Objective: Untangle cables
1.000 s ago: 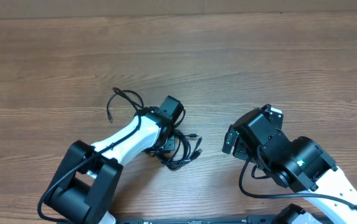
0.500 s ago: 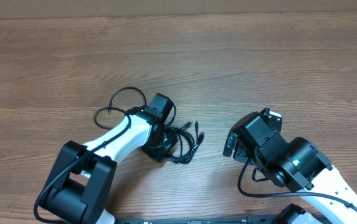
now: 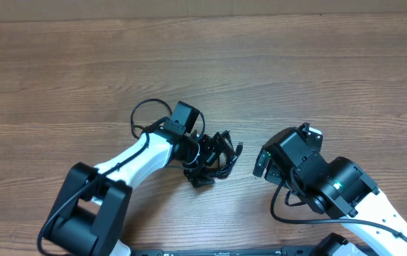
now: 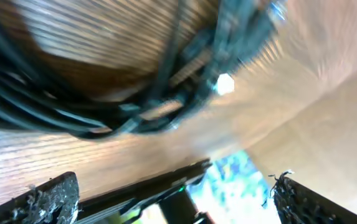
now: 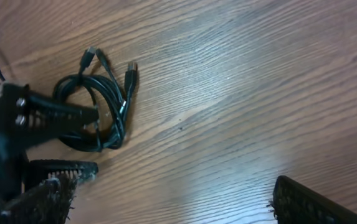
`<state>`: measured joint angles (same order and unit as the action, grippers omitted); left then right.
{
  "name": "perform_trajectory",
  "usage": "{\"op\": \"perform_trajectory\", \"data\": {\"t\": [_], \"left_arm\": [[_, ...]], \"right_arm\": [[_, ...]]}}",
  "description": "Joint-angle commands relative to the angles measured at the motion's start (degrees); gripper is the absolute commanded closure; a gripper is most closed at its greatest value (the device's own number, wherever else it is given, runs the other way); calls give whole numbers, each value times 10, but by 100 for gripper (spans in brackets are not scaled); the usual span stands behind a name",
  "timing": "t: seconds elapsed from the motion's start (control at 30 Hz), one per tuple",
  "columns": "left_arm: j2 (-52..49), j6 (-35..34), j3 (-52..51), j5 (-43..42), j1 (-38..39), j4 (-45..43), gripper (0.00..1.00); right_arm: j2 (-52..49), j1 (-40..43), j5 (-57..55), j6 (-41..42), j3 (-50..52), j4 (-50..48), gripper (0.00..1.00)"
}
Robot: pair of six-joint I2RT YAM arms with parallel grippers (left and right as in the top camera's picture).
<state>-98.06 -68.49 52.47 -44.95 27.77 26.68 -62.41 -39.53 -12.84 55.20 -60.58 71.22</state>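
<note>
The cables (image 3: 217, 152) lie as one black coiled bundle on the wooden table, their small plugs (image 5: 130, 66) pointing toward the far right. My left gripper (image 3: 205, 162) is at the bundle's left side and open wide. One of its fingers (image 5: 66, 114) reaches across the coil, and the other (image 5: 63, 167) hangs over bare wood beside it. In the left wrist view the cables (image 4: 134, 106) are a close blur above the left gripper (image 4: 178, 199), whose tips stand far apart. My right gripper (image 3: 261, 162) is open and empty a short way right of the bundle; the right gripper (image 5: 178, 199) is over bare wood.
A thin black wire loop (image 3: 148, 114) sticks out from the left arm's wrist. The table's front edge (image 4: 147, 183) and the robot base show in the left wrist view. Bare wood (image 3: 295, 71) stretches across the back and right.
My left gripper has opened from nearly shut to wide and shifted right. The cable bundle has moved right with it and bunched up. The right arm has barely moved.
</note>
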Motion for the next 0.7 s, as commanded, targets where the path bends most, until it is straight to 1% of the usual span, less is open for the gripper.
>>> {"op": "perform_trajectory", "data": {"t": [0.0, 0.2, 0.27, 0.37, 0.43, 0.53, 0.67], "left_arm": [[71, 111, -1, 3, 4, 1, 0], [212, 185, -1, 126, 6, 15, 0], [267, 230, -1, 163, 9, 20, 0], [336, 299, -1, 193, 14, 21, 0], [374, 325, -1, 216, 19, 28, 0], [402, 320, -1, 261, 19, 50, 0], [402, 316, 0, 277, 19, 62, 0]], "right_arm": [[13, -3, 0, 53, 3, -12, 0], [76, -3, -1, 52, 3, -33, 0], [114, -3, -8, 51, 3, -40, 0], [175, -3, -26, 46, 3, -52, 0], [220, -3, -37, 46, 3, -51, 0], [274, -3, -41, 44, 6, -46, 0], [309, -3, -43, 44, 6, -9, 0]]}}
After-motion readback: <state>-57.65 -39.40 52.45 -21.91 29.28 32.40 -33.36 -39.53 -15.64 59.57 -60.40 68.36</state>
